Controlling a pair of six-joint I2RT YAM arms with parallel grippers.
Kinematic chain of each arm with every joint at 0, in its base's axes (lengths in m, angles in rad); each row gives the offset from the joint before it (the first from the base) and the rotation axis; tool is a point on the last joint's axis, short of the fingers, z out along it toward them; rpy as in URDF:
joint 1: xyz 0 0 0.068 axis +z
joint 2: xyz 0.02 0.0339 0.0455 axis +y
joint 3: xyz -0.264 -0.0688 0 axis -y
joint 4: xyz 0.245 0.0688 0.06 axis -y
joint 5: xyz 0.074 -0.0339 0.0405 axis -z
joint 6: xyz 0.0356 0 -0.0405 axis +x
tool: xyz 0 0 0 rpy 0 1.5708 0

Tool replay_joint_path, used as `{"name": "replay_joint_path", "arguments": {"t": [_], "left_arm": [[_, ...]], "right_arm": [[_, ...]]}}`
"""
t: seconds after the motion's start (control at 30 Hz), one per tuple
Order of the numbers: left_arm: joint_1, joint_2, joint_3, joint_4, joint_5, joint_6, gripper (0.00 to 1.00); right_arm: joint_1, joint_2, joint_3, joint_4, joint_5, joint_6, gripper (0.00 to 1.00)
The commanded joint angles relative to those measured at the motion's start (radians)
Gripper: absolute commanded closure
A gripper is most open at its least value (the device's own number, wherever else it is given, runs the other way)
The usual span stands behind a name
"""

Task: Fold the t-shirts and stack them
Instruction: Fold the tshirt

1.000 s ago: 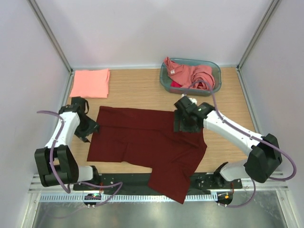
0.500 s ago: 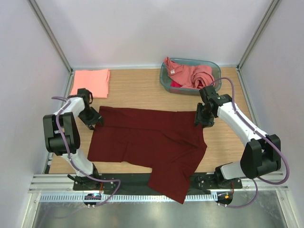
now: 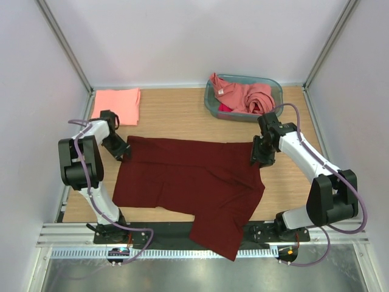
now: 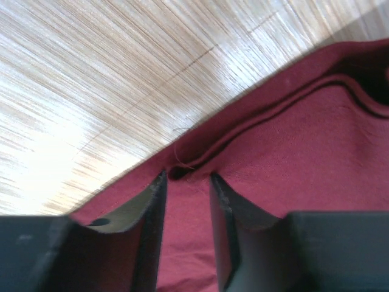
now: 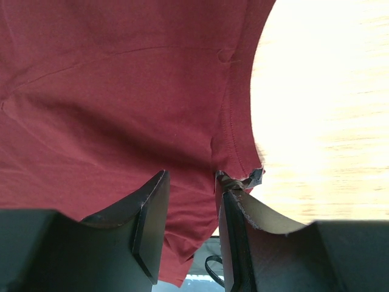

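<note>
1 salmon t-shirt (image 3: 115, 106) lies folded at the far left corner of the table (image 3: 176, 118). the maroon t-shirt (image 3: 188, 182) lies spread mid-table, not yet folded, its near part overhanging the near edge. more pink t-shirts (image 3: 246, 96) sit crumpled in the basket (image 3: 213, 108). both arms reach down to the maroon shirt's far corners. left gripper: jaws a narrow gap apart, cloth at the tips; whether they grip it cannot be told. right gripper: jaws part open, empty, above the cloth.
</note>
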State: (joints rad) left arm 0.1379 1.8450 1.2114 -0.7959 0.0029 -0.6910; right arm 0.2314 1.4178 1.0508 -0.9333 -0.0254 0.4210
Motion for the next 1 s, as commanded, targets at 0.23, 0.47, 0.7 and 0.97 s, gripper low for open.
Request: {"name": "replay_joint_path", "arguments": {"t": [0.23, 0.47, 0.7, 0.97], "left_arm": [[0.008, 0.000, 0.076, -0.002, -0.043, 0.027, 0.87], [0.008, -0.015, 0.077, -0.003, -0.049, 0.044, 0.99], [0.008, -0.030, 0.079, -0.006, -0.034, 0.054, 1.00], [0.008, -0.032, 0.083, -0.009, -0.024, 0.067, 1.00]], "right_arm": [[-0.050, 0.035, -0.012, 0.036, -0.090, -0.021, 0.49], [-0.063, 0.062, -0.051, 0.093, -0.139, 0.028, 0.53], [-0.069, 0.093, -0.095, 0.134, -0.134, 0.041, 0.56], [-0.081, 0.130, -0.109, 0.149, -0.146, 0.044, 0.56]]}}
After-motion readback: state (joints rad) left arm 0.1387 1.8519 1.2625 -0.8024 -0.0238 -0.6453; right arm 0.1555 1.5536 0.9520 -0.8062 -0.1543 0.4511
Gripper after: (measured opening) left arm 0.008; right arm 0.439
